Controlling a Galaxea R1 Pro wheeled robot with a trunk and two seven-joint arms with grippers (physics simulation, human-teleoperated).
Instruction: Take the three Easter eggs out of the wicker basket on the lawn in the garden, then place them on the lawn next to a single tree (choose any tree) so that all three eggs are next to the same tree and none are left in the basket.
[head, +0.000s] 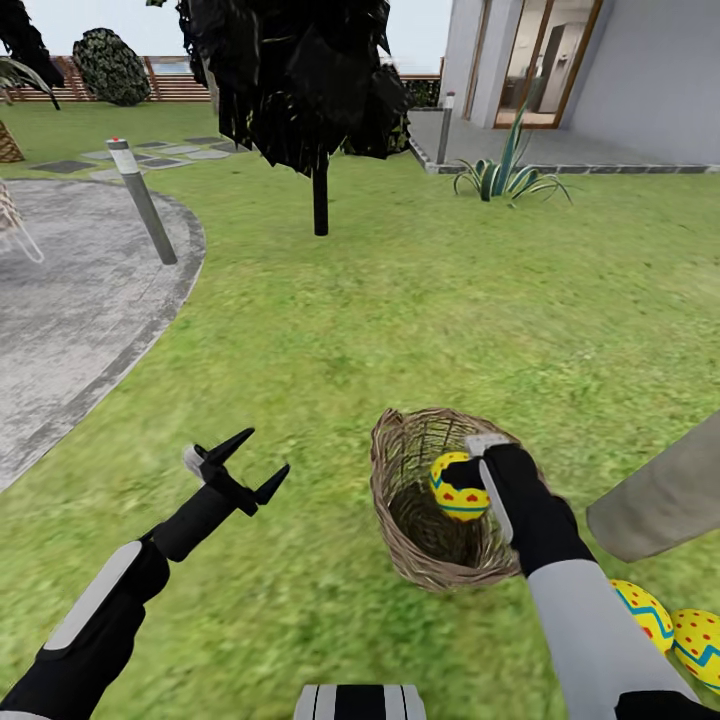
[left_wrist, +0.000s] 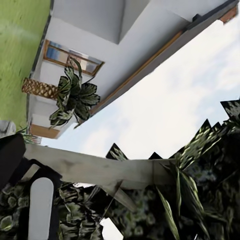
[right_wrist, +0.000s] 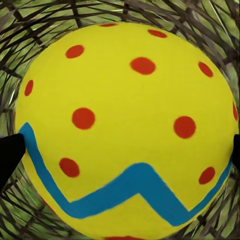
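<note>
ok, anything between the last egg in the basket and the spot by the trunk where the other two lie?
The basket's woven wall. The egg, between the right gripper's jaws, sits inside the rim; the other two eggs lie beyond it by the trunk. Lifted over, nothing visible blocks.

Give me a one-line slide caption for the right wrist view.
Right claw closed around the last Easter egg, woven wicker basket wall behind it.
</note>
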